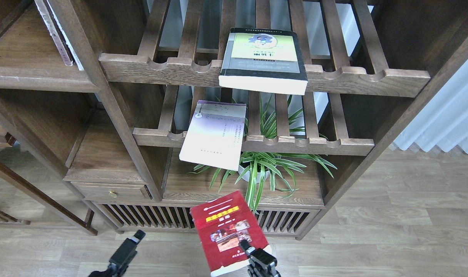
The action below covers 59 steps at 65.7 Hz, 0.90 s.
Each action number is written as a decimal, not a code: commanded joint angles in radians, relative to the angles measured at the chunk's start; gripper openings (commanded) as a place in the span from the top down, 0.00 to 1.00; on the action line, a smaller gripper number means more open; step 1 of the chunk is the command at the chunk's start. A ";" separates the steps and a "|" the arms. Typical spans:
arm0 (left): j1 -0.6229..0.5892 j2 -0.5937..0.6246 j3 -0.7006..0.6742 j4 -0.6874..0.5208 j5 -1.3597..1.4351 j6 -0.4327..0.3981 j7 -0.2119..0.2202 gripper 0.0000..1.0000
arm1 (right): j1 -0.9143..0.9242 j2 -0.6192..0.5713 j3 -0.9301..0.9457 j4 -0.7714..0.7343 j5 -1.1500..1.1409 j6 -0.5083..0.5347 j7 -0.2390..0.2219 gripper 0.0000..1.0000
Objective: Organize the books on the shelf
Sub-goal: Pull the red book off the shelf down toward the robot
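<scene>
The red book (229, 232), with its yellow title band and a photo on the cover in print too small to read, is pinched at its lower right corner by the right gripper (254, 257). Above it, the lavender-white book (213, 134) overhangs the lower slatted rack (307, 145); higher still, the yellow-green book (263, 59) lies on the upper slatted rack (372, 79). Left of the red book, the left gripper (132, 241) holds nothing; how far it is open cannot be told.

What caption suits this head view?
Right pincer lifts a red book toward the bookcase; left pincer empty.
</scene>
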 commanded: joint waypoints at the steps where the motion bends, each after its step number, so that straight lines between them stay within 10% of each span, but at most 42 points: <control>1: -0.006 -0.020 0.040 -0.001 0.001 0.000 0.001 0.00 | 0.000 0.000 -0.012 0.000 0.000 0.000 -0.012 0.85; 19: -0.015 -0.097 0.077 0.013 0.005 0.000 0.004 0.02 | 0.000 0.002 -0.049 0.000 -0.001 0.000 -0.032 0.85; 59: -0.025 -0.152 0.114 0.034 0.005 0.000 0.012 0.54 | -0.001 0.002 -0.049 0.000 -0.001 0.000 -0.041 0.85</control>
